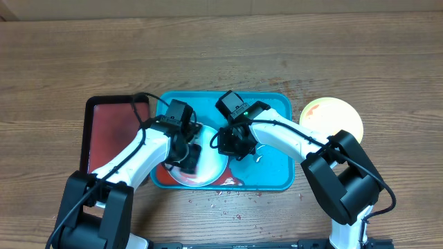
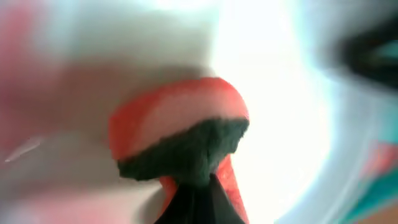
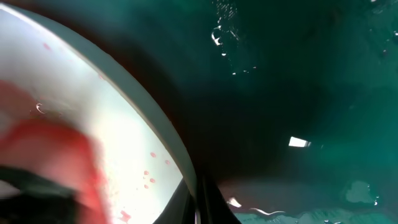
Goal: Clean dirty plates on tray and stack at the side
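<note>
The white plate lies in the left part of the turquoise tray, smeared with red sauce. My left gripper is shut on a red sponge with a dark green pad and presses it on the white plate. My right gripper is shut on the white plate's right rim, its fingers pinching the edge over the tray floor. The yellow-green plate sits on the table right of the tray. The light blue plate is not in view.
A dark red tray with a black rim lies left of the turquoise tray. Red specks dot the table in front of the tray. Water drops shine on the tray floor.
</note>
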